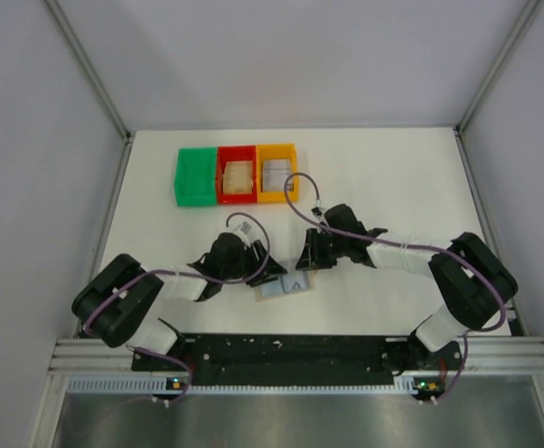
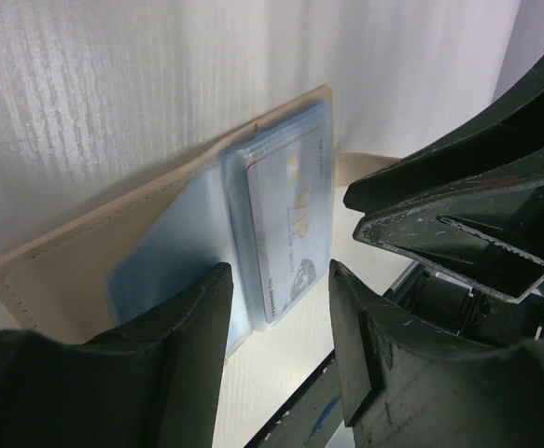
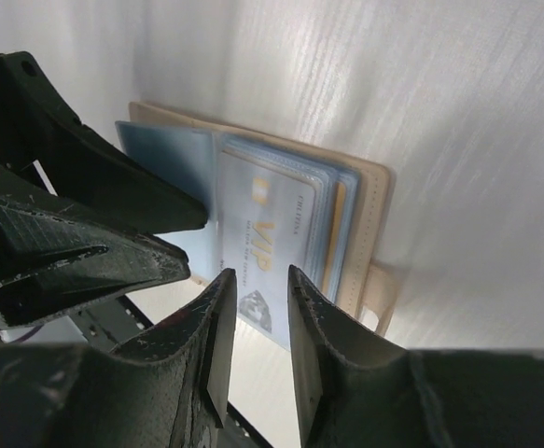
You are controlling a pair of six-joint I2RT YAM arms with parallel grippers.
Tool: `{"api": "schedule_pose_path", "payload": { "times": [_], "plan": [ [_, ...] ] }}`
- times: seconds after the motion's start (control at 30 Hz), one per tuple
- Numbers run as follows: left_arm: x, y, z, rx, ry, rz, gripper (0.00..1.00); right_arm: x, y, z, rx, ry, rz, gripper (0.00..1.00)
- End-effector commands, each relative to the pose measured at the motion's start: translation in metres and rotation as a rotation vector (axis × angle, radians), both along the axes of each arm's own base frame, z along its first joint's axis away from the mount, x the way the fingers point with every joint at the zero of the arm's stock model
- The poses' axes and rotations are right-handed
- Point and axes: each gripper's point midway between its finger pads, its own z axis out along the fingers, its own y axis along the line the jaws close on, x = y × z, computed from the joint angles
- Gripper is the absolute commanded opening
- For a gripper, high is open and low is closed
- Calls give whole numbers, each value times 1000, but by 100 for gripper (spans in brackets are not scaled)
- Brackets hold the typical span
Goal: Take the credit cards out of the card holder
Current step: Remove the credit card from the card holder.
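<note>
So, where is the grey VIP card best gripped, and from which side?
Probably at the VIP card's short end facing the arms, which lies inside the clear sleeve of the card holder. Come from that near side, low along the table: the card lies flat, all of it pocketed.

Three plastic bins stood touching in a row at the far left of the white table (image 1: 393, 177): green bin (image 1: 195, 177) leftmost, red bin (image 1: 222, 177) in the middle, orange bin (image 1: 276, 149) rightmost.

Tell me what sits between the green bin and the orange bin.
The red bin, holding tan cards, stands between them in one row; the top view shows it.
</note>
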Motion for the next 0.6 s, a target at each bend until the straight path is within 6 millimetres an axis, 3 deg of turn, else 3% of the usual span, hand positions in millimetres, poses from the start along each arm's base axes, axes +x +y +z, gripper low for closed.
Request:
{"api": "schedule_pose_path", "payload": {
  "times": [0.0, 0.37, 0.57],
  "plan": [
    [0, 3, 2, -12, -26, 16, 50, 1, -5, -10, -17, 0, -19, 29],
    [-3, 2, -4, -19, -9, -1, 48, -3, 1, -13, 18, 20, 9, 25],
    [-5, 1, -3, -31, -9, -8, 42, -4, 6, -11, 48, 24, 18, 19]
  ]
}}
